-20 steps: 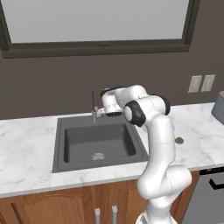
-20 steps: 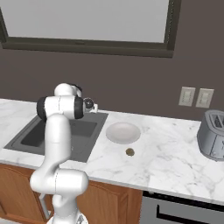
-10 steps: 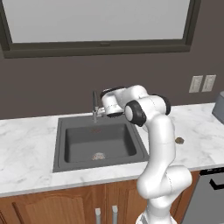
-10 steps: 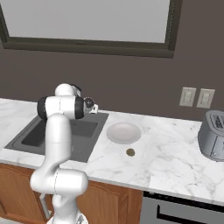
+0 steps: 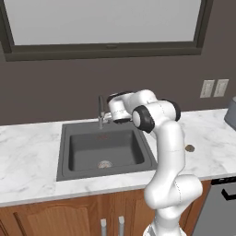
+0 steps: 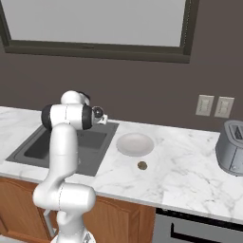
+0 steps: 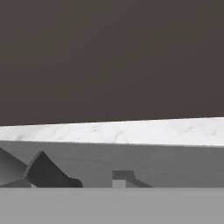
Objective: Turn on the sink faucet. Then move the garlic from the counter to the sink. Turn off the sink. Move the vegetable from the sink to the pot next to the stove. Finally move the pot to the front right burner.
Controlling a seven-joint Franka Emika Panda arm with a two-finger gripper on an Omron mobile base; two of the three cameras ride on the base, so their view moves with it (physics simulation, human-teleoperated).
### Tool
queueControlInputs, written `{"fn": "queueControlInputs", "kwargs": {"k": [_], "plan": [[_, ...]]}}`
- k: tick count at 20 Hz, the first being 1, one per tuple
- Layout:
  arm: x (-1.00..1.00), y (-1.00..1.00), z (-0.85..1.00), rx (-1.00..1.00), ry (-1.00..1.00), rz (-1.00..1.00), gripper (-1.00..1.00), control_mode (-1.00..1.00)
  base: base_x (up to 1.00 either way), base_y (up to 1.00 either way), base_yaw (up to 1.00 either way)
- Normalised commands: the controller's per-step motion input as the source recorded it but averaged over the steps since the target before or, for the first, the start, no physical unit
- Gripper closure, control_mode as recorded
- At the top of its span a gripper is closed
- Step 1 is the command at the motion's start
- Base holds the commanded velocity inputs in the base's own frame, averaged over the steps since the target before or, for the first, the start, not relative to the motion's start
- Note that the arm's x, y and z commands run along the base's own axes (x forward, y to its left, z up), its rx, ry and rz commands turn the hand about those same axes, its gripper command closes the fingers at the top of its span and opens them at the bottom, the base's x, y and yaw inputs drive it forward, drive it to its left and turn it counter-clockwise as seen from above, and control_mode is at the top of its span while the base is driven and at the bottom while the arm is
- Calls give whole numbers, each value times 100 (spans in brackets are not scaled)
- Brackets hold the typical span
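Note:
The dark sink is set in the white marble counter. The slim dark faucet rises at the middle of the basin's back rim. My gripper hangs just to the right of the faucet, at the height of its lever, and its jaws look open with nothing between them. In the hand view the dark fingertips sit low over the sink's flat rim. A small round tan thing, probably the garlic, lies on the counter to the right of my arm. The pot and the stove are out of view.
A white plate lies on the counter right of the sink, with the tan thing in front of it. A grey toaster stands at the far right. A dark wall runs behind the counter.
My hand has tilted slightly in place beside the faucet. Nothing else has moved.

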Motion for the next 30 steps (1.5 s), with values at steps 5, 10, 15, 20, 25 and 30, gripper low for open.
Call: {"fn": "queueControlInputs", "kwargs": {"k": [5, 10, 15, 20, 25, 30], "plan": [[0, -78, -60, 3, 2, -4, 100, -100, 0, 0, 0], [0, -74, -64, 0, 6, -4, 100, -100, 0, 0, 0], [0, -76, -75, 0, 10, -5, 100, -100, 0, 0, 0], [0, -77, -78, 0, 12, -5, 100, -100, 0, 0, 0], [-1, -77, -77, 1, 10, -5, 100, -100, 0, 0, 0], [-5, -79, -79, 2, 8, -5, 100, -100, 0, 0, 0]]}}
